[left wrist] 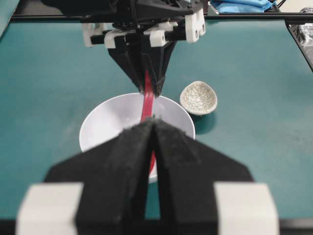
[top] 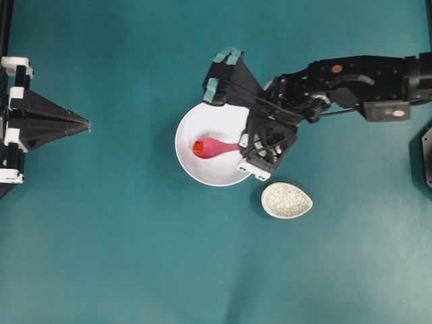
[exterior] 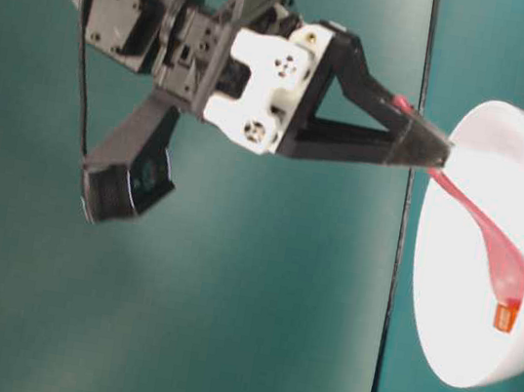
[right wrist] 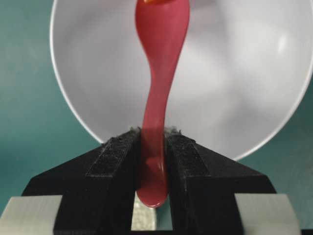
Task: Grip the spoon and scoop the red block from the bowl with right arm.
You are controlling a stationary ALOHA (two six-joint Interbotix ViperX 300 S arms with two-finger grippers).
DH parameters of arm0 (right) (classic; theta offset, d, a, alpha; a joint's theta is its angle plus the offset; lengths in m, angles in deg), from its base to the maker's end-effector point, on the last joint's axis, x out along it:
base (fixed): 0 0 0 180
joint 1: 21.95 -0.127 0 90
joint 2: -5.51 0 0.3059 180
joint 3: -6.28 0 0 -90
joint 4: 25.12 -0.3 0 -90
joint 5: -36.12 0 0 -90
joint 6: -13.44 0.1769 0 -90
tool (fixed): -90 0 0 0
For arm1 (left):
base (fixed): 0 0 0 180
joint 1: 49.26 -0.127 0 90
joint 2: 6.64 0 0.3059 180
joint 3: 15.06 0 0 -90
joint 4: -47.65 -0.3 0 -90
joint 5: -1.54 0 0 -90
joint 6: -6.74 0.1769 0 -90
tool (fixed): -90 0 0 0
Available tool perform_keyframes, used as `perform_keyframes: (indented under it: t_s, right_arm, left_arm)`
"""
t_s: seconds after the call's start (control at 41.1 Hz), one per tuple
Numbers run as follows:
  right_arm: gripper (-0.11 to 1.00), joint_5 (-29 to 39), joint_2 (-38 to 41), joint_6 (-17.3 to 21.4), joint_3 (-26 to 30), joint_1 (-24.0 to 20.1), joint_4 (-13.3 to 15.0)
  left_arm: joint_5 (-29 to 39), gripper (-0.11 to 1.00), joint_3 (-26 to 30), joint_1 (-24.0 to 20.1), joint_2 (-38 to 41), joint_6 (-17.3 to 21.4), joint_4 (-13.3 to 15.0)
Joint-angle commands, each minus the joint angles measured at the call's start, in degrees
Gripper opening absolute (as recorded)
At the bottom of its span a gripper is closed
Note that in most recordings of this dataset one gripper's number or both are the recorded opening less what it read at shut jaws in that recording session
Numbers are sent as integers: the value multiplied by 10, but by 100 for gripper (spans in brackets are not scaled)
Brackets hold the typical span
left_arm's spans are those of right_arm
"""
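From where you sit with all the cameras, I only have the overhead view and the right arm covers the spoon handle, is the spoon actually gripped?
Observer: Yes. In the right wrist view the right gripper pinches the spoon by its handle, pads on both sides.
Operator: Is the red block on the scoop?
Observer: The table-level view shows the red block at the scoop's tip, inside the bowl; I cannot tell whether it is loaded.
Operator: And the left gripper?
Observer: In its own wrist view the left gripper is shut and empty.
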Motion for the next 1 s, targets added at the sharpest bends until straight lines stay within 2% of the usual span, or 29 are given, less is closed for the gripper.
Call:
perform_keyframes:
  t_s: [0.0,0.511,0.705,0.973]
  right_arm:
    - [22,-23,-37,1,-9,-2,-2]
    - [22,-159,-177,19,-134,-2,-9]
    - [22,-156,-215,20,-135,-2,-9]
    - [22,-93,-260,21,-88,-2,-10]
  left_arm:
    - [-3,0,18,0,2,0,-1]
    - [-3,0,17,0,2,-7,-1]
    - [1,0,18,0,2,-11,-1]
    - [1,0,18,0,0,-11,-1]
